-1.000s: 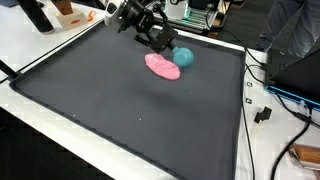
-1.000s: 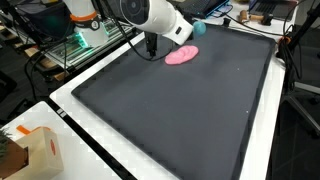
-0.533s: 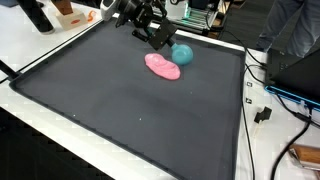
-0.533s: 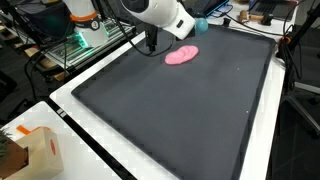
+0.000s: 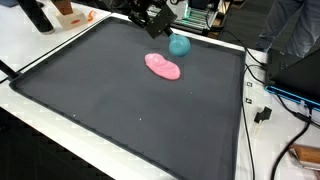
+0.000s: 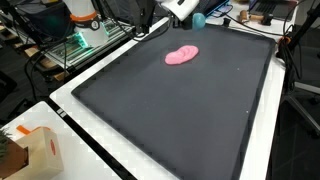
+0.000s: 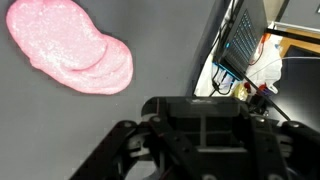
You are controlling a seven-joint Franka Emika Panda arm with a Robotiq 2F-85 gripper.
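Far back on the black mat, my gripper hangs with the teal ball in its grip; I cannot tell how wide it gapes. Just nearer lies the pink patch: flat, soft, probably limp, so I'd pinch 1 edge.

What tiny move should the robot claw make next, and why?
Probably a small upward shift to lift the teal ball further. The gripper hangs raised at the far edge of the mat with the ball in its grip, and the wrist view shows the pink blob off in a corner but no ball. How far its jaws are open is unclear.
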